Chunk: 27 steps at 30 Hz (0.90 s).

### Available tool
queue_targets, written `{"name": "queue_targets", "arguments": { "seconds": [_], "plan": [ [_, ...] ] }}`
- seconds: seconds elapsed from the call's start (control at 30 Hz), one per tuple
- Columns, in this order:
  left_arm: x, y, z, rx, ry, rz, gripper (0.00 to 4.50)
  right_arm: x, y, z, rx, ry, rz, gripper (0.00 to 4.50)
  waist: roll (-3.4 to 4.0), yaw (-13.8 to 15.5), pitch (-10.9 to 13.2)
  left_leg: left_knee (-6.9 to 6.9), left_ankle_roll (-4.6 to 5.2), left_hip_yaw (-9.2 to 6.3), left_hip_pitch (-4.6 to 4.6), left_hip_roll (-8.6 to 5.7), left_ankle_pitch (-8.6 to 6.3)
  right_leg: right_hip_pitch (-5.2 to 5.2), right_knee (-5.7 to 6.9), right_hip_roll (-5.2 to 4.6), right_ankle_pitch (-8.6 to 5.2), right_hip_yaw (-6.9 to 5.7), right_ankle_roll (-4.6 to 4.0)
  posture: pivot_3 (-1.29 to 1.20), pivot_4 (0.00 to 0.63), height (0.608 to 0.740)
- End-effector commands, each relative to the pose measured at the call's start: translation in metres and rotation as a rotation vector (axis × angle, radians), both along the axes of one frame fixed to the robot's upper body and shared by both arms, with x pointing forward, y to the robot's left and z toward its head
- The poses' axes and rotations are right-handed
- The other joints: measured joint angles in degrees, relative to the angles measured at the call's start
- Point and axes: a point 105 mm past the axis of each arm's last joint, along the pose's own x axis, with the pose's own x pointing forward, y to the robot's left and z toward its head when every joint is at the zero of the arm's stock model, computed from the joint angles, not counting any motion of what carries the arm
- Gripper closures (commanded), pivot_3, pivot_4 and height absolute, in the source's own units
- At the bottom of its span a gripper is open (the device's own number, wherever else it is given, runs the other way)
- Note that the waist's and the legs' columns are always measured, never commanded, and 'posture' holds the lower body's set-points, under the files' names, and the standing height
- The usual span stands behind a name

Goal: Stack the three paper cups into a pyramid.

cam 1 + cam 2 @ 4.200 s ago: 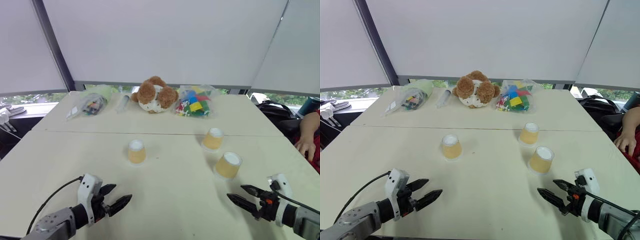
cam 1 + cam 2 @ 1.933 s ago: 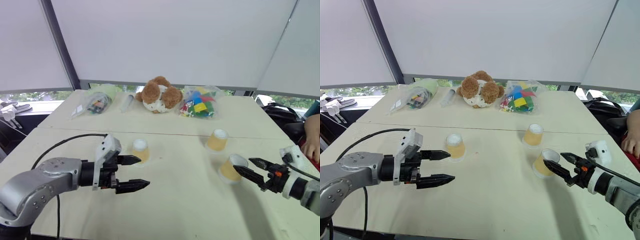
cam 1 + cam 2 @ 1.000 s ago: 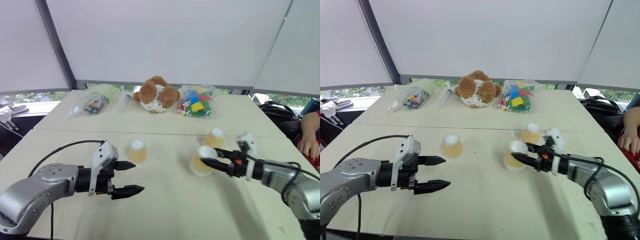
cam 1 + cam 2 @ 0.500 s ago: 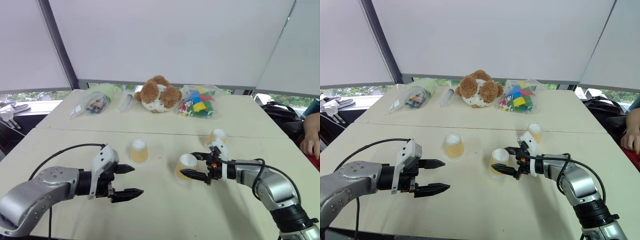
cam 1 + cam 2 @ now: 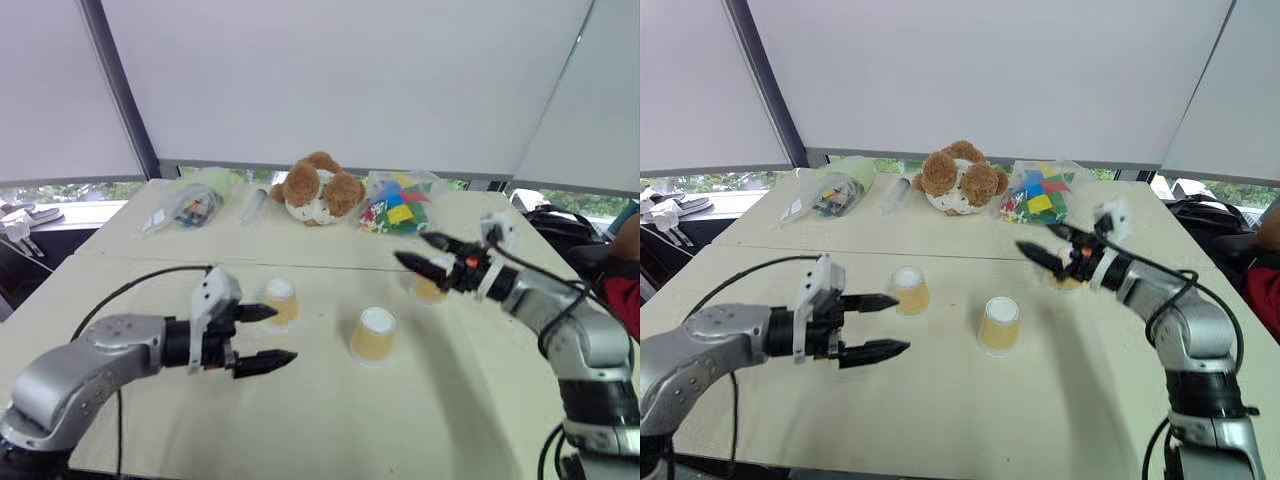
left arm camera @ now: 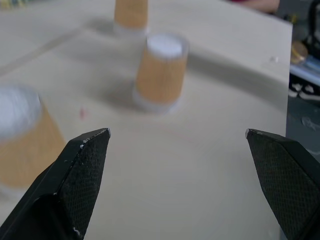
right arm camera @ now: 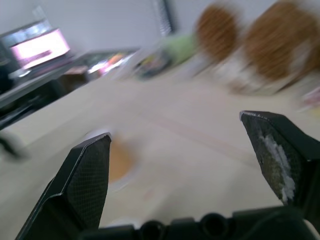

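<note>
All three paper cups (image 5: 373, 334) stand upside down and apart mid-counter (image 5: 320, 430), nothing stacked yet, so both the left gripper (image 5: 262, 336) and right gripper (image 5: 420, 252) hover with jaws wide and empty.

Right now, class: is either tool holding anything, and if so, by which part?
Nothing is held. The left tool and the right tool are both open and empty.
</note>
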Motion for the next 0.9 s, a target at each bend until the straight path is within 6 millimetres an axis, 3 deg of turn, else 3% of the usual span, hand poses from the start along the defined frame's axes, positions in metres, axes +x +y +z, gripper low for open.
{"name": "queue_targets", "arguments": {
  "seconds": [0.03, 0.3, 0.6, 0.67, 0.77, 0.8, 0.9],
  "plan": [
    [-0.001, -0.005, 0.004, 0.002, -0.029, -0.013, 0.00, 0.026, -0.026, -0.022, -0.073, -0.004, -0.181, 0.02, 0.02, -0.15, 0.01, -0.01, 0.00, 0.02, 0.00, 0.00, 0.00, -0.02, 0.00, 0.00, 0.00, 0.01, 0.01, 0.00, 0.150, 0.740],
    [-0.002, -0.004, -0.001, 0.009, -0.027, 0.005, 0.00, 0.042, -0.044, -0.047, -0.109, 0.019, -0.284, 0.02, 0.20, -0.32, 0.12, -0.12, -0.10, 0.04, -0.04, 0.04, 0.06, -0.16, 0.06, 0.03, 0.10, 0.03, 0.22, 0.00, 0.150, 0.740],
    [-0.001, -0.004, -0.005, 0.023, -0.028, 0.014, 0.00, 0.045, -0.045, -0.069, -0.111, 0.074, -0.284, 0.02, 0.20, -0.46, 0.12, -0.07, -0.17, 0.01, -0.03, 0.04, 0.10, -0.08, 0.08, 0.04, 0.10, 0.02, 0.21, 0.00, 0.150, 0.740],
    [0.000, -0.004, -0.005, 0.024, -0.029, 0.016, 0.00, 0.045, -0.046, -0.069, -0.101, 0.073, -0.290, 0.54, 0.20, -0.50, 0.12, -0.07, -0.17, 0.01, -0.03, 0.04, 0.10, -0.08, 0.08, 0.04, 0.11, 0.02, 0.21, 0.00, 0.150, 0.740],
    [0.000, -0.003, -0.005, 0.025, -0.029, 0.016, 0.00, 0.045, -0.047, -0.069, -0.093, 0.072, -0.290, 1.86, 0.20, -0.66, 0.12, -0.07, -0.17, 0.01, -0.03, 0.04, 0.10, -0.09, 0.08, 0.04, 0.11, 0.02, 0.21, 0.00, 0.150, 0.740],
    [0.000, -0.003, -0.005, 0.026, -0.030, 0.016, 0.00, 0.045, -0.047, -0.069, -0.092, 0.072, -0.289, 2.08, 0.20, -0.75, 0.12, -0.07, -0.17, 0.01, -0.02, 0.04, 0.10, -0.08, 0.08, 0.04, 0.11, 0.02, 0.21, 0.00, 0.150, 0.740],
    [0.000, -0.003, -0.005, 0.026, -0.030, 0.017, 0.00, 0.044, -0.046, -0.060, -0.090, 0.040, -0.264, 2.08, 0.20, -1.10, 0.12, -0.07, -0.18, 0.00, -0.03, 0.04, 0.10, -0.08, 0.09, 0.04, 0.11, 0.01, 0.22, 0.00, 0.150, 0.740]
  ]
}}
